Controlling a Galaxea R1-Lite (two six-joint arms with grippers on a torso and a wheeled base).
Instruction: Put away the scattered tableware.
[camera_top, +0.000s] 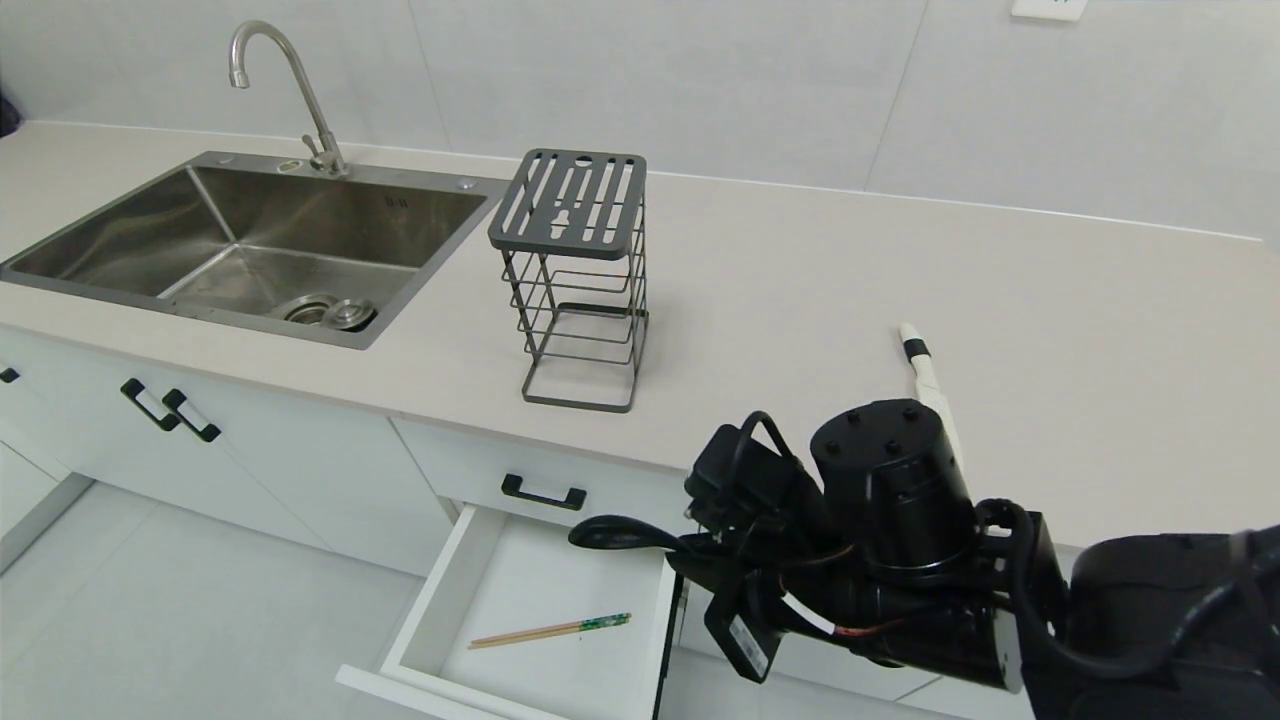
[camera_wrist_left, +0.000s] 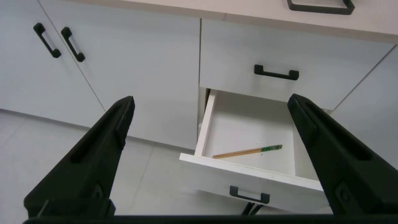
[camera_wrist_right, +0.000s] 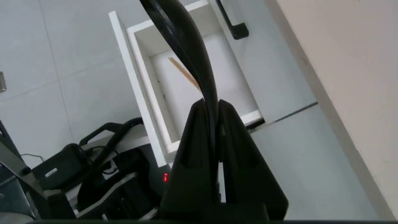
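Below the jaws of your right gripper, closed on the black spoon, the open drawer leaves little room. Its side wall rises right beneath the jaws, and the chopsticks lie ahead of them on the drawer floor. The tabletop edge overhangs above. Between your left gripper's spread jaws, nothing blocks the way toward the drawer.

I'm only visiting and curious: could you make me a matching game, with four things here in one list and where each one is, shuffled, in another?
1. chopsticks
2. black spoon
3. white utensil
4. wire rack

A. standing on the counter beside the sink
B. inside the open drawer
C. lying flat on the counter
D. clamped in the right gripper

Pairs: 1-B, 2-D, 3-C, 4-A
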